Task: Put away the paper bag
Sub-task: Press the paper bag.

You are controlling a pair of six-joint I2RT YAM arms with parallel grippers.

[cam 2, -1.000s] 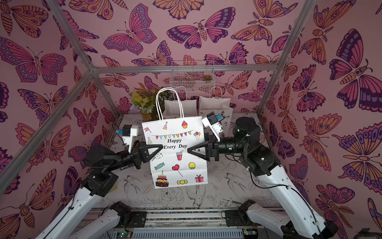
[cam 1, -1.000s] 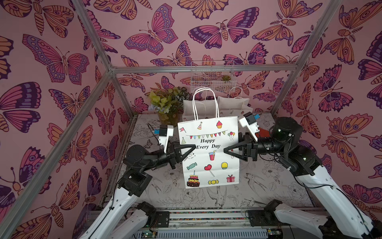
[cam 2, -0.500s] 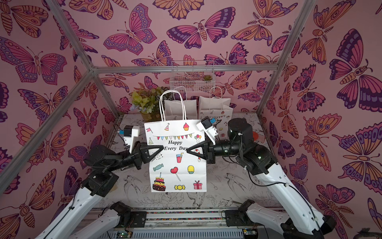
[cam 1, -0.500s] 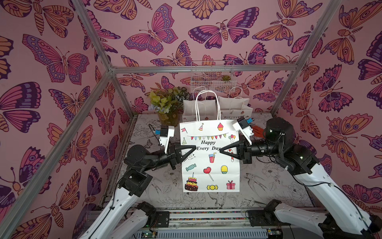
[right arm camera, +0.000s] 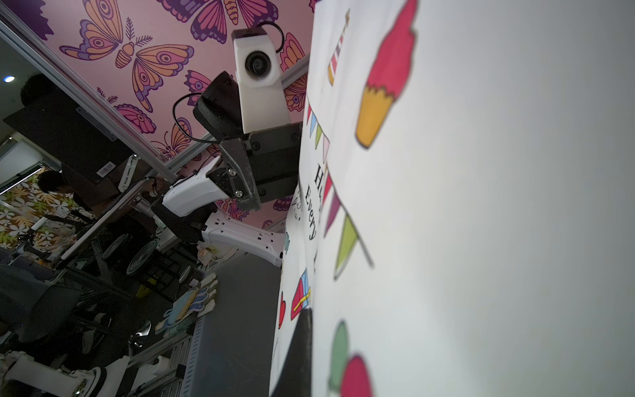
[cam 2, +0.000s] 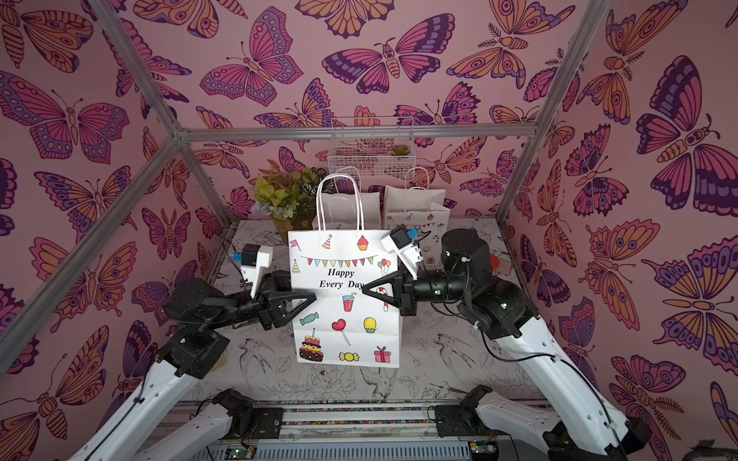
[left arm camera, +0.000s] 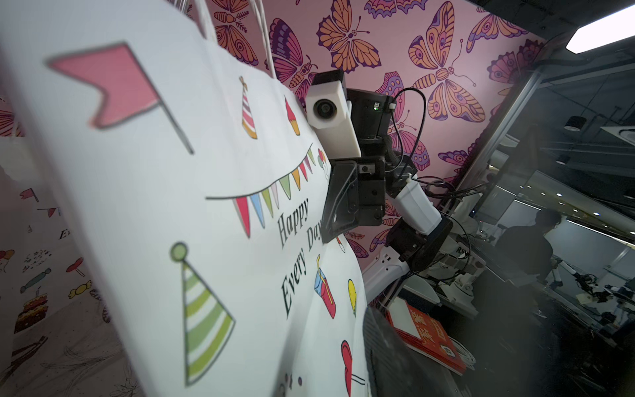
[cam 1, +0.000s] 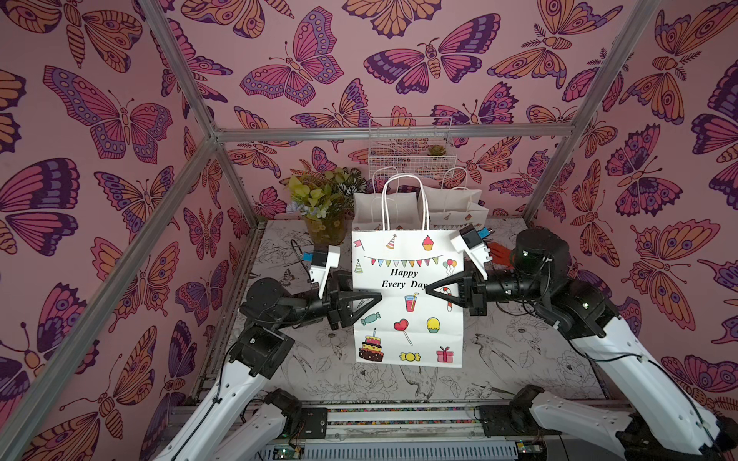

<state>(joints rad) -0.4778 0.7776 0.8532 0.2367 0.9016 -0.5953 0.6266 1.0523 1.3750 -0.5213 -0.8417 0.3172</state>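
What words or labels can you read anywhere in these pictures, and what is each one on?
"Happy Every Day": front of the paper bag raised between the arms.
Print on the bag at the back: too small to read.
Yellow characters on the red booklet: too blurred to read.

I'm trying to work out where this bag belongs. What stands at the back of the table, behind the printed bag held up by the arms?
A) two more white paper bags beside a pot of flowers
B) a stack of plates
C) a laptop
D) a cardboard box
A: behind the printed paper bag, a white bag and a second white bag stand at the back wall, next to the pot of flowers.
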